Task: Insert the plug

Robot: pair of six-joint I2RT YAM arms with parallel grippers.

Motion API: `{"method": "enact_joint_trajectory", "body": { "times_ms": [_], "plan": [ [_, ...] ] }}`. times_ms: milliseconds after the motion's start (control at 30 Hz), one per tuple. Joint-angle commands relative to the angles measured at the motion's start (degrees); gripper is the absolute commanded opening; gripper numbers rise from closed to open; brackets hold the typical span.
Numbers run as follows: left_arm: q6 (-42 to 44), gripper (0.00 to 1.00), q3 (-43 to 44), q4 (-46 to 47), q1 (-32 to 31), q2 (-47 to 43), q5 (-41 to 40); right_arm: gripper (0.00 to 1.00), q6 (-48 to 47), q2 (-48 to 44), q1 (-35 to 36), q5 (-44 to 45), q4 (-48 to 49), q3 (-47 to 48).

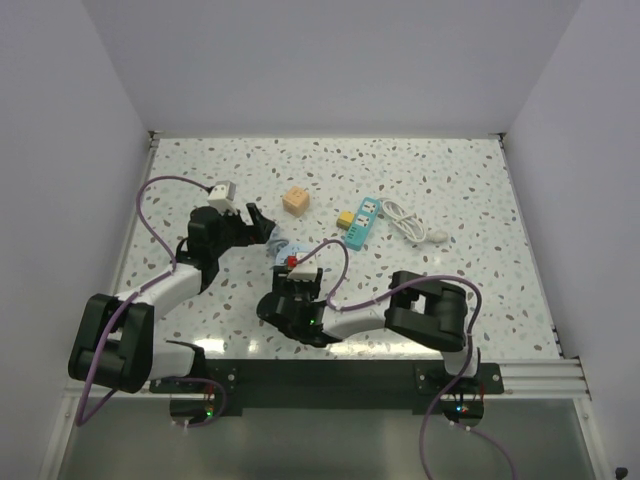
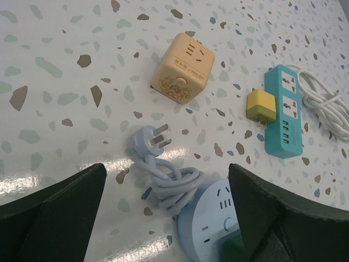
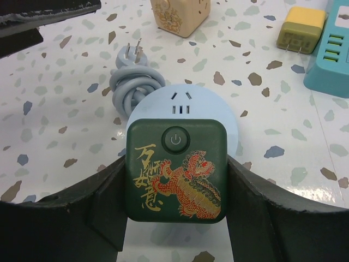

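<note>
Plug: dark green cube, glossy plastic, rounded corners, round power button on the top face, gold characters and a red-gold beast printed below it. It sits pinched between the two black fingers of the right gripper, one pad flat on each side face. Prongs not visible.

Directly under and just ahead of those fingers: round socket, a pale blue matte disc with slot holes showing past the plug's far edge. Cannot tell if the plug is seated in it or only over it.

Beyond the fingertips, to the left: coiled cord, grey-blue and rubbery, ending in flat metal prongs. Further ahead: tan-orange cube, smooth, with slots and a floral print. Ahead right: small yellow block, touching the teal power strip, a long rectangular bar.

Left gripper: dark, matte fingers spread wide, holding nothing, the cord loops between them. White cable bundled well to its right, past the strip.

Table: glossy white terrazzo with speckled chips.
</note>
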Motion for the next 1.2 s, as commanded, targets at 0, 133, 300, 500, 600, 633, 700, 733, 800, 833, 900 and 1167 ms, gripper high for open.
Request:
{"method": "enact_joint_trajectory", "body": {
  "times_ms": [0, 133, 300, 500, 600, 633, 700, 733, 800, 833, 900, 1167],
  "plan": [
    [-0.2, 1.0, 0.7, 0.6, 0.7, -0.5, -0.6, 0.0, 3.5, 7.3, -0.2, -11.6, -11.6, -3.4],
    [0.0, 1.0, 0.5, 0.8, 0.7, -0.6, -1.5, 0.0, 1.1, 4.6, -0.8, -10.0, -12.2, -1.7],
    [0.1, 1.0, 0.0, 1.2, 0.7, -2.3, -2.9, 0.09, -6.1, -0.9, -3.4, -9.2, -9.9, -0.3],
    [0.3, 1.0, -0.3, 1.4, 0.7, -3.3, -4.7, 0.43, -18.2, -8.3, -6.1, -10.7, 2.5, -2.1],
    [0.4, 1.0, -0.2, 1.5, 0.7, -3.4, -5.5, 0.59, -22.5, -11.1, -6.9, -12.0, 7.0, -2.1],
    [0.5, 1.0, -0.1, 1.5, 0.7, -3.5, -6.0, 0.62, -23.3, -11.9, -7.1, -12.3, 8.0, -2.3],
    [0.5, 1.0, -0.2, 2.1, 0.7, -3.5, -6.1, 0.73, -25.3, -13.4, -7.5, -14.6, 11.0, -3.3],
    [0.6, 1.0, -0.1, 2.2, 0.7, -3.5, -6.5, 0.77, -25.9, -15.1, -7.6, -15.5, 12.3, -3.8],
    [0.7, 1.0, -0.3, 2.9, 0.5, -3.9, -6.6, 0.89, -26.3, -16.8, -8.1, -18.7, 14.4, -5.4],
    [0.8, 1.0, -0.4, 3.0, 0.3, -4.1, -7.1, 0.9, -26.5, -18.4, -8.2, -19.4, 15.1, -5.9],
    [1.1, 1.0, -0.9, 3.7, -0.7, -5.5, -8.6, 0.91, -27.0, -19.7, -8.4, -19.9, 15.8, -7.1],
    [3.0, 1.0, -2.8, 1.3, -9.7, -12.0, -21.6, 0.91, -25.8, -29.5, -11.6, -21.2, 18.0, -17.0]
  ]
}}
